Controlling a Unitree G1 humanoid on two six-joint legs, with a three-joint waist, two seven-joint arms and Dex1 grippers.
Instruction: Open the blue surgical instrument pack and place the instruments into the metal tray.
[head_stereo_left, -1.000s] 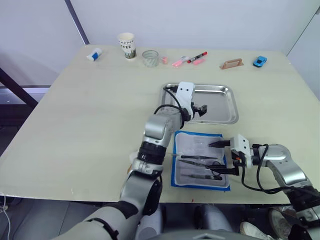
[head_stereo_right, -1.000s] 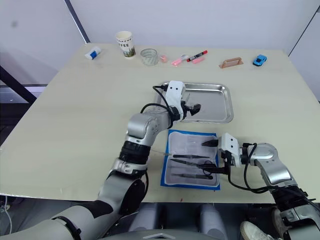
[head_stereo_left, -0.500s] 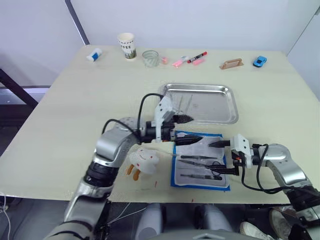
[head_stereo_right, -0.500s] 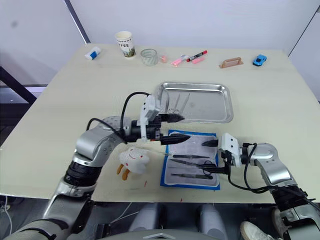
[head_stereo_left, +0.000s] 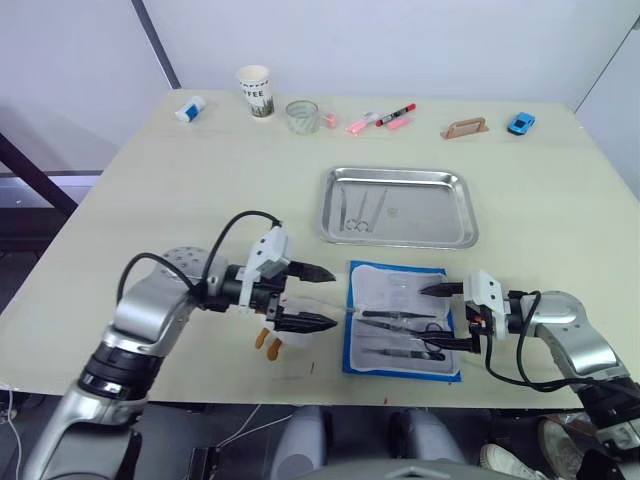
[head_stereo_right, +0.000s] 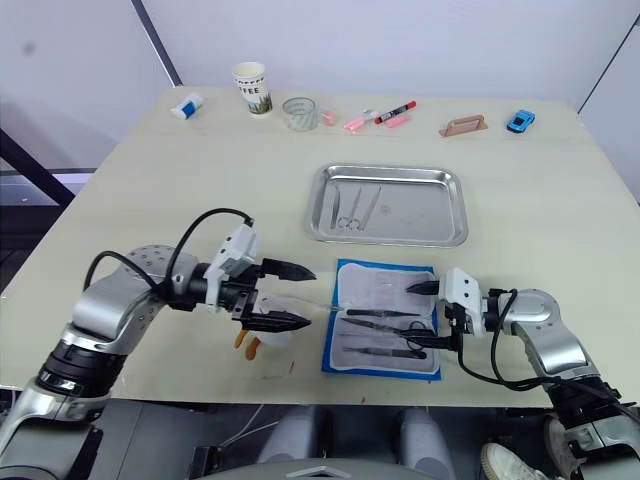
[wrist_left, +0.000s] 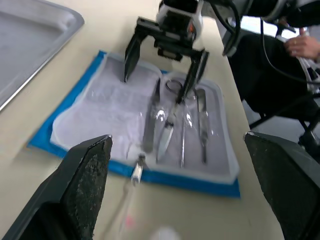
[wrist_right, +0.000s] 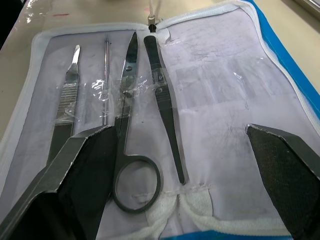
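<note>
The blue surgical instrument pack (head_stereo_left: 400, 320) lies open near the table's front edge, its whitish lining up. Several instruments (wrist_right: 127, 100) rest in its clear pockets: scissors, forceps (wrist_right: 162, 100) and a flat handle (wrist_right: 67, 100). The metal tray (head_stereo_left: 440, 232) sits just behind the pack, with three slim instruments (head_stereo_left: 358, 210) in its left part. My left gripper (head_stereo_left: 333, 297) is open and empty just left of the pack, pointing at it. My right gripper (head_stereo_left: 428, 316) is open over the pack's right half, above the instruments, holding nothing.
A small white toy with orange legs (head_stereo_left: 268, 343) lies under my left gripper. Along the far edge stand a paper cup (head_stereo_left: 253, 90), a glass (head_stereo_left: 301, 116), pink and red markers (head_stereo_left: 380, 118), a tan holder (head_stereo_left: 464, 128), a blue toy car (head_stereo_left: 519, 123) and a small bottle (head_stereo_left: 187, 108).
My left arm has drawn back from over the tray to the table left of the pack, and three instruments now lie in the tray. The right gripper has stayed put.
</note>
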